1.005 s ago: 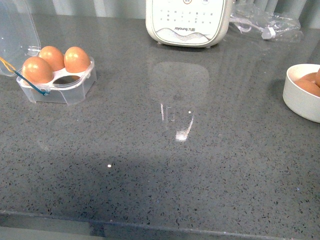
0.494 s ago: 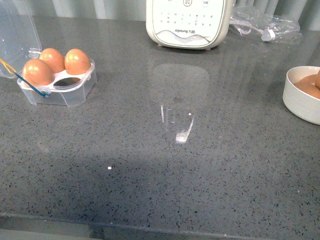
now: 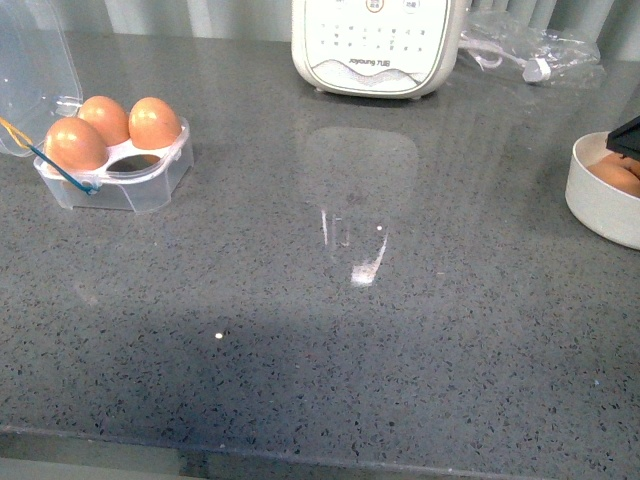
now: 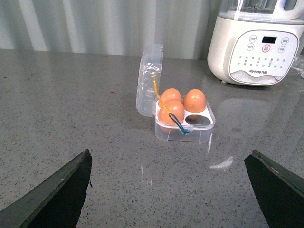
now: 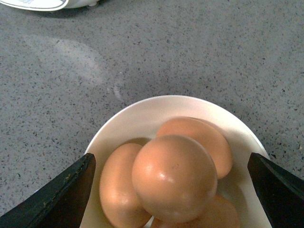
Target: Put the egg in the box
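Black finger metal now cuts into the right edge of the front view just above the bowl (image 3: 600, 205), where half a second ago there was only rim and shell. The right gripper (image 5: 171, 159) has arrived over its pick-up point. From its wrist camera the fingers stand spread wide, one to each side of the bowl, with nothing pinched between them. The egg (image 5: 173, 178) most likely meant for this pick lies topmost on the heap in the bowl, about centred in that gap and untouched. Nothing else has shifted. The box (image 3: 120, 180) sits where it was at the far left of the grey counter (image 3: 330, 330), well apart from the bowl, with its lid (image 4: 149, 78) thrown back and upright. It holds three eggs (image 3: 100, 128) and has one empty cup (image 3: 135, 157) on the side nearer the robot. The left gripper (image 4: 168, 154) faces the box from a distance, its fingers also wide apart and empty. I judge the reach to be nearly done — what remains is to lower, close gently on that top egg without disturbing the ones beneath it, and carry it across the counter to the free cup.
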`<control>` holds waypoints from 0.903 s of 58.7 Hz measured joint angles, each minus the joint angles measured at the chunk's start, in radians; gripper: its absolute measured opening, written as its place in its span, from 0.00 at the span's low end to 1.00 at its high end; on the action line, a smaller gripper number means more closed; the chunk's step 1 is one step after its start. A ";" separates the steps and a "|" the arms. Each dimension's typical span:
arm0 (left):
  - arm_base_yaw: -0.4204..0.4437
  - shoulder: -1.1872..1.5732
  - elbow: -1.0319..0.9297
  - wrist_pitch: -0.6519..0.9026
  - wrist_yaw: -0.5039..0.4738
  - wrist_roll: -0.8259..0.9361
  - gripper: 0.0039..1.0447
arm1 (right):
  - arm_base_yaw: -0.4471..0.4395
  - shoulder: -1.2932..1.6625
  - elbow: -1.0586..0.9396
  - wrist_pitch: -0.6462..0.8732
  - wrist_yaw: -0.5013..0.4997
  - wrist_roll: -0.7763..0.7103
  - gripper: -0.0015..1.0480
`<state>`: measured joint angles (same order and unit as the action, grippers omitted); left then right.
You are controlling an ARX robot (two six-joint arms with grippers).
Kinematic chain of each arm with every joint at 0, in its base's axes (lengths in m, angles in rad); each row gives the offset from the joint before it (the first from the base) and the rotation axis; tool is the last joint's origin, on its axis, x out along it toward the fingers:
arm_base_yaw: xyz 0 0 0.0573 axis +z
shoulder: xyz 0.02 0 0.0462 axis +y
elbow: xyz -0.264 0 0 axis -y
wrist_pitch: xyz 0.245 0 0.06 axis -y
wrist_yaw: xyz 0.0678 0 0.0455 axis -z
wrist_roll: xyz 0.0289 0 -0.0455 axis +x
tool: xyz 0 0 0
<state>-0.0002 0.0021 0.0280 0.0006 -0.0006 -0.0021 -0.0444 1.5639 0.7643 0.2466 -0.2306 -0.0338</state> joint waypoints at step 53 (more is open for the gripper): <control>0.000 0.000 0.000 0.000 0.000 0.000 0.94 | 0.077 -0.095 -0.055 0.056 0.068 -0.049 0.39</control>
<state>-0.0002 0.0021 0.0280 0.0006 -0.0006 -0.0021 0.0330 1.4693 0.7097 0.3023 -0.1631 -0.0830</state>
